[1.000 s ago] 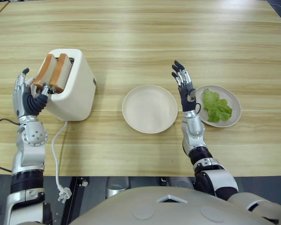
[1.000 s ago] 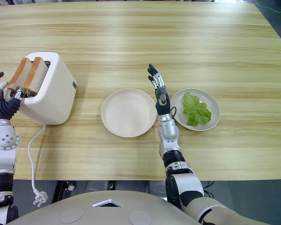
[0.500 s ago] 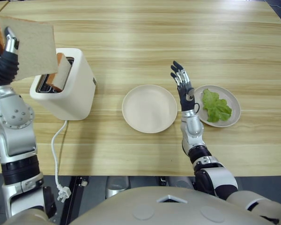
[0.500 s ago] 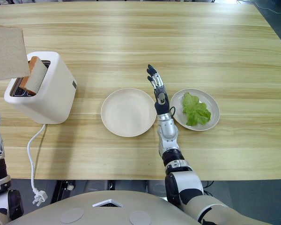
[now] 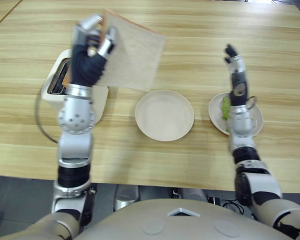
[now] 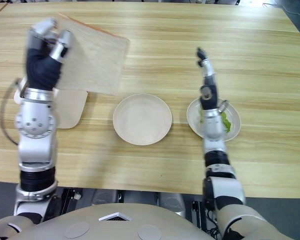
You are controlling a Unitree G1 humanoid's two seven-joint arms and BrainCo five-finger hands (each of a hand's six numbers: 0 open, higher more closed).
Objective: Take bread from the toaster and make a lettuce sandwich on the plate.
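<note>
My left hand (image 5: 87, 55) is shut on a large slice of bread (image 5: 135, 55), held tilted in the air just right of the white toaster (image 6: 70, 107) and up-left of the empty cream plate (image 5: 164, 115). My left arm hides much of the toaster; an orange crust edge of a second slice shows at its slot. My right hand (image 5: 236, 75) stands upright and open, nothing in it, over the near-left part of a smaller plate (image 5: 257, 117) that carries a green lettuce leaf (image 5: 224, 106).
My left arm's cable (image 5: 37, 117) loops off to the left of the toaster. Bare wooden table (image 5: 200, 35) stretches behind the plates and between them.
My left hand pulled one slice out of the toaster, lifted it and carried it right toward the empty plate. My right hand moved right, from beside the lettuce plate to over it.
</note>
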